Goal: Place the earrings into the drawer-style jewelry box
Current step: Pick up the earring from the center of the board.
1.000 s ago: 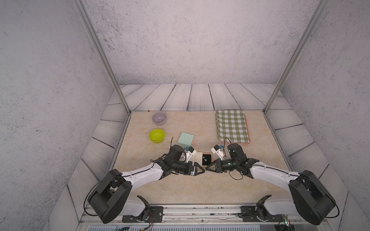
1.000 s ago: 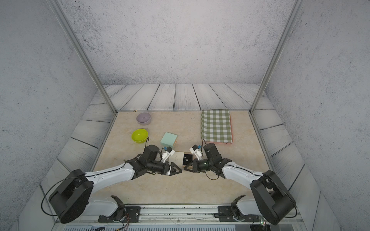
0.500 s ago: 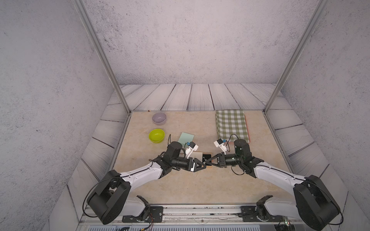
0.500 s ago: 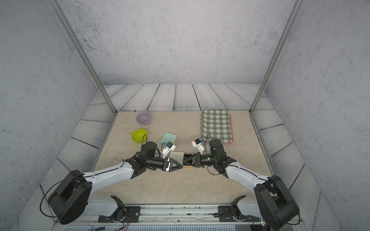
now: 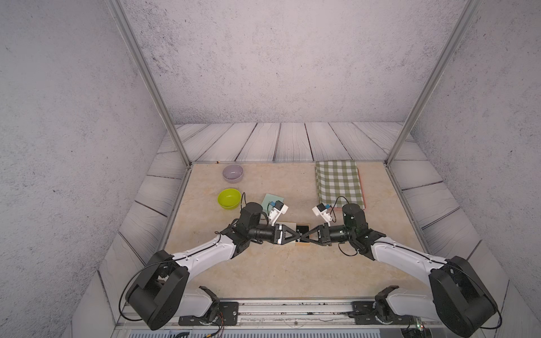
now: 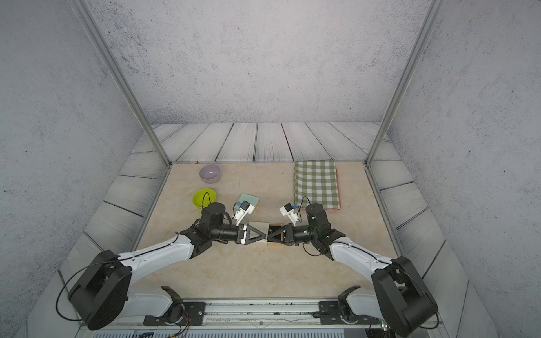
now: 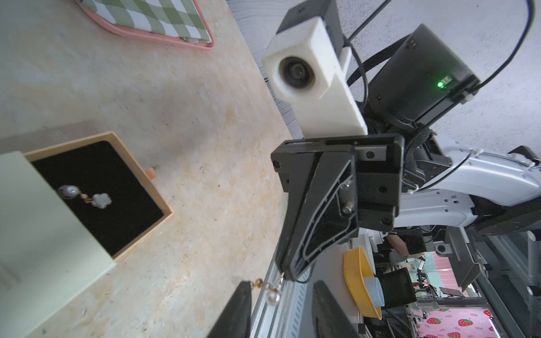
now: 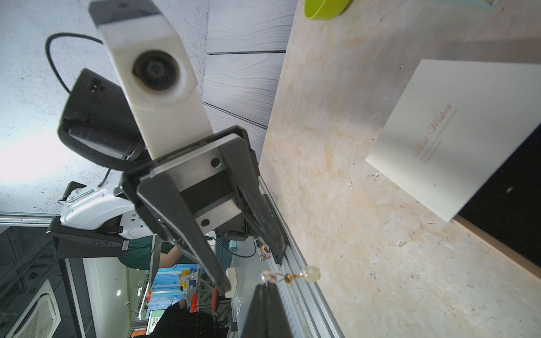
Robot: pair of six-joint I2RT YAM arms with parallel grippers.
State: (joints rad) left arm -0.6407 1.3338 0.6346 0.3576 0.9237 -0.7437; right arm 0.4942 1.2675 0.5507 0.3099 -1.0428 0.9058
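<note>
The right claw [image 7: 288,273] is pinched tight on the hook of one earring [image 7: 270,288], which dangles from its tip with a gold bead and a pearl below. The left claw [image 8: 251,272] meets it tip to tip with its jaws narrowly apart. One finger touches the bead, but nothing is clamped yet, so this looks like a handover in mid-air.

Both claws sit near the middle of the worktop [image 7: 190,146], right by the near edge of the jewelry box [image 7: 44,234]. Its drawer [image 7: 117,166] is pulled out to the right, and the other earring [image 7: 85,197] already lies on the black lining.

The risk is the swap itself. The piece is tiny and hangs freely, so a nudge from the left finger could swing it out of the gap, and the jaws would then meet on nothing. If the right claw lets go before the left has a firm pinch, the earring falls. I cannot tell whether it hangs over the drawer or just beside it — it might land on the bare worktop. The two tips are also close enough to knock together.
</note>
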